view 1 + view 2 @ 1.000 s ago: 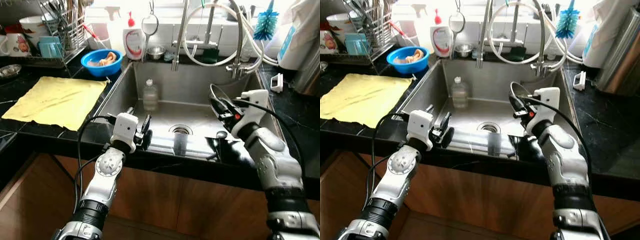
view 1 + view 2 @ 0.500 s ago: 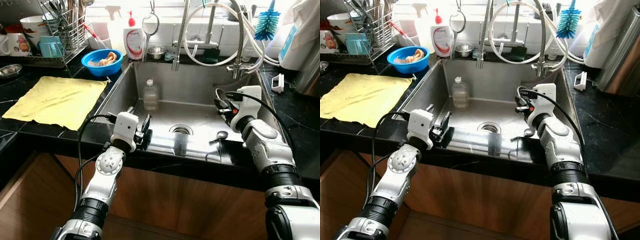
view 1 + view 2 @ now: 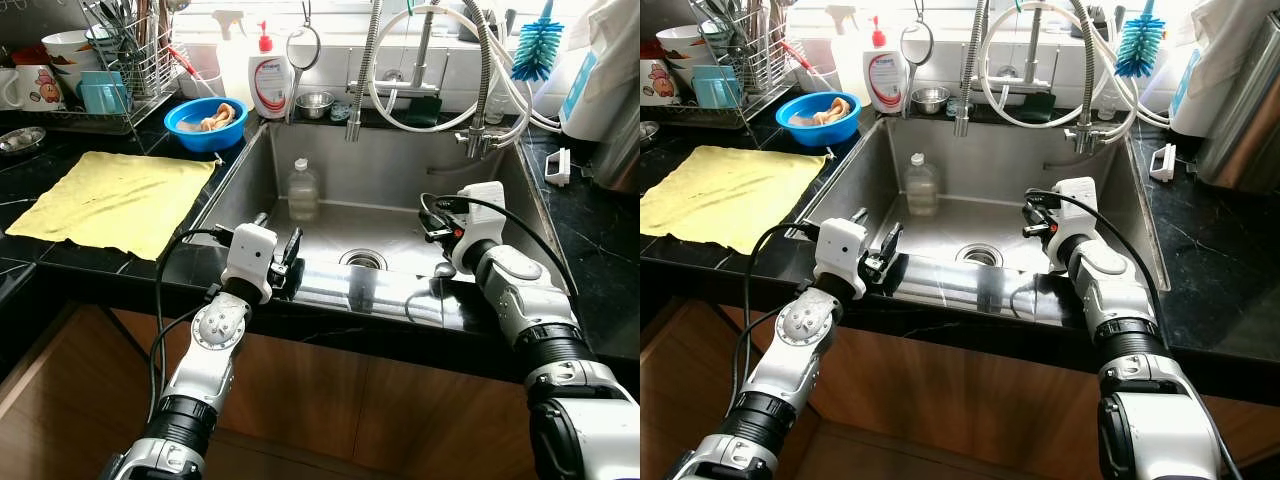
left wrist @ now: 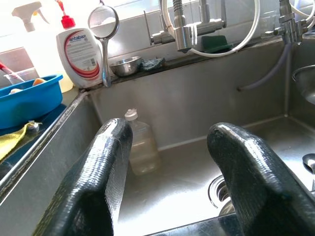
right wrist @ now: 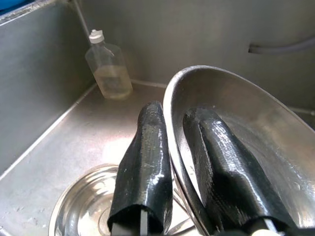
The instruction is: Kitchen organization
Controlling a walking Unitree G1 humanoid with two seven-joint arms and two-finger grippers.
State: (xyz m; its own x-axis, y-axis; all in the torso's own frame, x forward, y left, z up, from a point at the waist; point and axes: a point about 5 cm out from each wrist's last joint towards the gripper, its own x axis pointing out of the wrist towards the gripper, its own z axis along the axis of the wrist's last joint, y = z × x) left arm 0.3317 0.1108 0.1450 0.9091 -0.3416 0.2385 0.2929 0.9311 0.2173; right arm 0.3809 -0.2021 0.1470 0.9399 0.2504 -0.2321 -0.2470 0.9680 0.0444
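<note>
A: Where is the right gripper point(image 5: 182, 167)?

B: Down inside the sink point(image 3: 250, 180), over its right half. Its two black fingers point(image 5: 142, 167) pinch the rim of a steel bowl point(image 5: 246, 142), one finger outside the wall and one inside, so the bowl sits tilted on edge.

A: Anything under it?

B: The round steel drain point(image 5: 83, 216) lies in the sink floor just below the gripper.

A: And the left gripper point(image 4: 170, 172)?

B: It hovers at the sink's front edge, on the left side, fingers spread apart and holding nothing. It looks along the basin toward a clear plastic bottle point(image 4: 140, 145) with a white cap, standing upright against the sink's back wall, left of the drain.

A: What sits behind the sink?

B: A tall spring faucet point(image 3: 362, 70) hangs over the back wall. On the ledge beside it stand a small metal cup point(image 3: 314, 103), a white soap dispenser point(image 3: 268, 80) with a red pump, and a hanging strainer point(image 3: 300, 48).

A: And left of the sink?

B: On the black worktop point(image 3: 60, 255) a yellow cloth point(image 3: 110, 200) lies spread flat. Beyond it sits a blue bowl point(image 3: 203, 122), just by the sink's back left corner, and further left a wire dish rack point(image 3: 100, 70)
</note>
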